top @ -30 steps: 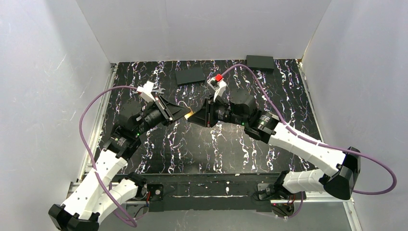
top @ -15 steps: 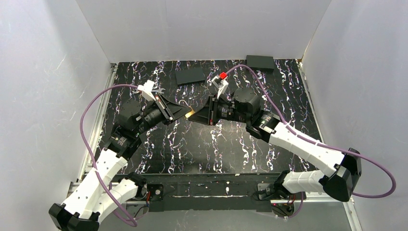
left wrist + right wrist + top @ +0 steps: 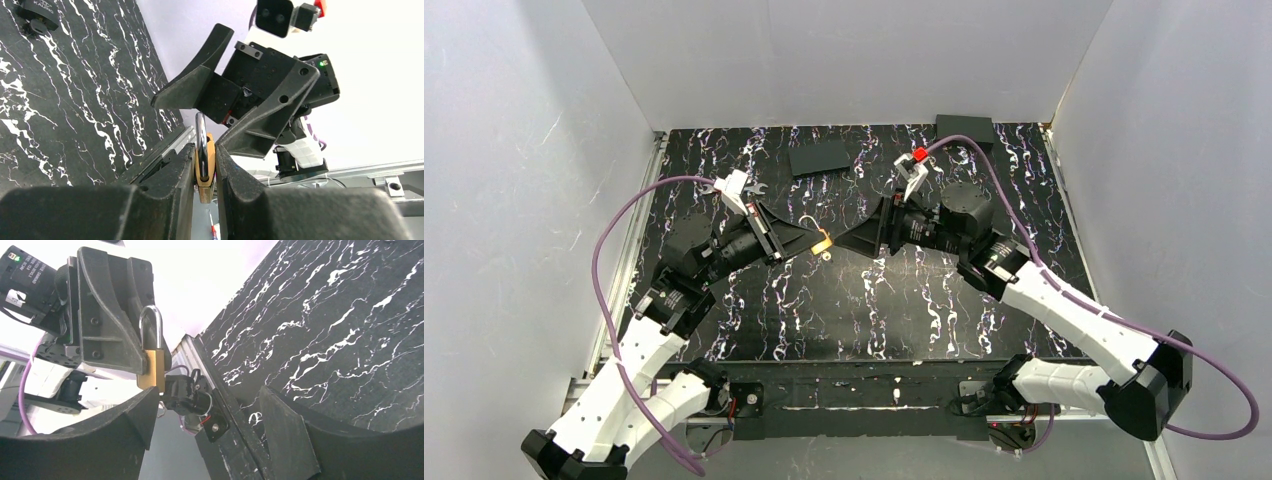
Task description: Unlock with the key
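A small brass padlock (image 3: pixel 823 239) with a silver shackle hangs above the middle of the black marbled table (image 3: pixel 844 310). My left gripper (image 3: pixel 809 240) is shut on it. In the left wrist view the padlock (image 3: pixel 205 160) stands edge-on, pinched between both fingers of that gripper (image 3: pixel 205 150). My right gripper (image 3: pixel 849 241) faces it from the right, open and a short way off. In the right wrist view the padlock (image 3: pixel 152 367) sits beyond the left fingertip, outside the wide gap of the right gripper (image 3: pixel 207 392). I cannot make out the key in any view.
A flat black box (image 3: pixel 819 157) and a thicker black box (image 3: pixel 964 130) lie at the back of the table. A silver wrench (image 3: pixel 761 189) lies at the back left. White walls close in on three sides. A dark lettered object (image 3: pixel 37 15) rests on the table.
My right gripper has opened wide and drawn back to the right, away from the padlock. The left gripper still holds the padlock in about the same place.
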You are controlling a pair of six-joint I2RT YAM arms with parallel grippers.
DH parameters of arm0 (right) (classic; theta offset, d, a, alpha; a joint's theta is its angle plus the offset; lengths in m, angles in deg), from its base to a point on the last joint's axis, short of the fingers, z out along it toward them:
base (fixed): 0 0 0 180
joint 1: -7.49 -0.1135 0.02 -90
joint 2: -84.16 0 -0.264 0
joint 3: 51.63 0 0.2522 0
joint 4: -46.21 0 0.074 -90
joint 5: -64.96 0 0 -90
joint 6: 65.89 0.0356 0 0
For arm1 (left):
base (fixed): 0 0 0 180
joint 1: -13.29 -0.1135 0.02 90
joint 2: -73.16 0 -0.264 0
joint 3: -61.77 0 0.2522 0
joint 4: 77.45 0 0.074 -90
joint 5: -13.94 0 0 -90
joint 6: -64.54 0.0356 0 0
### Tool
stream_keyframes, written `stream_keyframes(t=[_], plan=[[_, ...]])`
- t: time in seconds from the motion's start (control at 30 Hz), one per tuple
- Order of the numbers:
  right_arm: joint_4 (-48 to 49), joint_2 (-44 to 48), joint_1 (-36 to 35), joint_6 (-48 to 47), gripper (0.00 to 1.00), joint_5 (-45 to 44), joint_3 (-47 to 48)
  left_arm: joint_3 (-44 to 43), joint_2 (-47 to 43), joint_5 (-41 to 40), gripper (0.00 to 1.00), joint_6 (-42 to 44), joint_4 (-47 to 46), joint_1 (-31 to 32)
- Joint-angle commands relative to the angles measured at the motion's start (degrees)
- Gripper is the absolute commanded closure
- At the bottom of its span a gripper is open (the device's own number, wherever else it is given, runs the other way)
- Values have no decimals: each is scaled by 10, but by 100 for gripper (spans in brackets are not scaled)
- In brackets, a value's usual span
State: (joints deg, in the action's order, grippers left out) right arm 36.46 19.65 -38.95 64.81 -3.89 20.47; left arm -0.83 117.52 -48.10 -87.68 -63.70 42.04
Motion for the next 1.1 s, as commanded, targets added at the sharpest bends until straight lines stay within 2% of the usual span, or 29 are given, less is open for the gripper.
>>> stream_keyframes(t=[0.0, 0.4, 0.97, 1.07], plan=[[86, -5, 5, 30, 20, 55, -9, -11, -11, 21, 100, -5, -29, 3], [222, -65, 5, 112, 32, 174, 1, -17, -10, 33, 100, 5, -35, 3], [324, -111, -2, 193, 51, 215, 9, -15, -14, 22, 100, 9, -38, 3], [339, -113, -4, 204, 51, 213, 5, -12, -18, 10, 100, 7, -39, 3]])
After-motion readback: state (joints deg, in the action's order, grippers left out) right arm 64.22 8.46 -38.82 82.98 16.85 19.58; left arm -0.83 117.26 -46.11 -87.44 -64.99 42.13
